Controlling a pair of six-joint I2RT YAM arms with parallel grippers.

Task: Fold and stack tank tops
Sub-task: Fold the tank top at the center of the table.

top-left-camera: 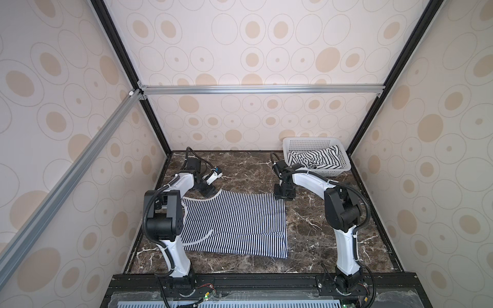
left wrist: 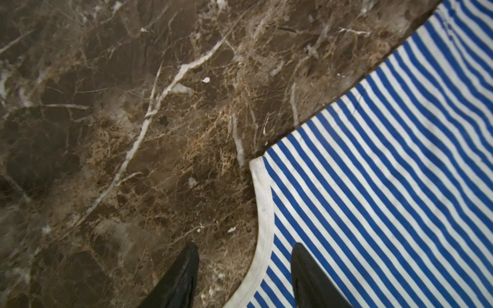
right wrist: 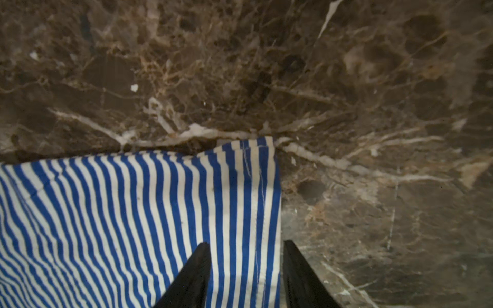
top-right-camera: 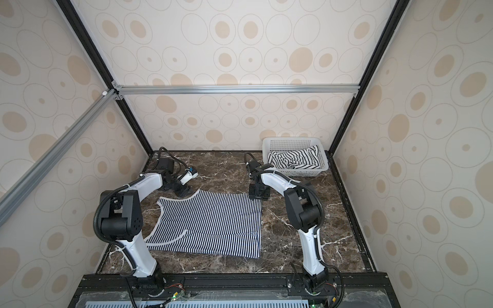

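Observation:
A tank top with dense narrow dark-and-white stripes [top-left-camera: 234, 224] [top-right-camera: 210, 221] lies flat on the marble table, its near edge folded over. My left gripper [top-left-camera: 207, 191] [left wrist: 245, 246] is at its far left corner, open, with one finger over the table and the other over the cloth, astride the white armhole trim [left wrist: 264, 213]. My right gripper [top-left-camera: 284, 196] [right wrist: 246, 243] is at the far right corner, open, its fingers astride the cloth's side edge [right wrist: 277, 202]. Neither holds anything. The second tank top [top-left-camera: 314, 158] [top-right-camera: 293, 158], white with wide-spaced black stripes, lies crumpled in the basket.
The white perforated basket [top-left-camera: 309, 140] [top-right-camera: 290, 140] stands at the far right corner of the table [top-left-camera: 320, 234]. Patterned walls and black frame posts enclose the table on three sides. Both arm bases sit on the rail at the near edge.

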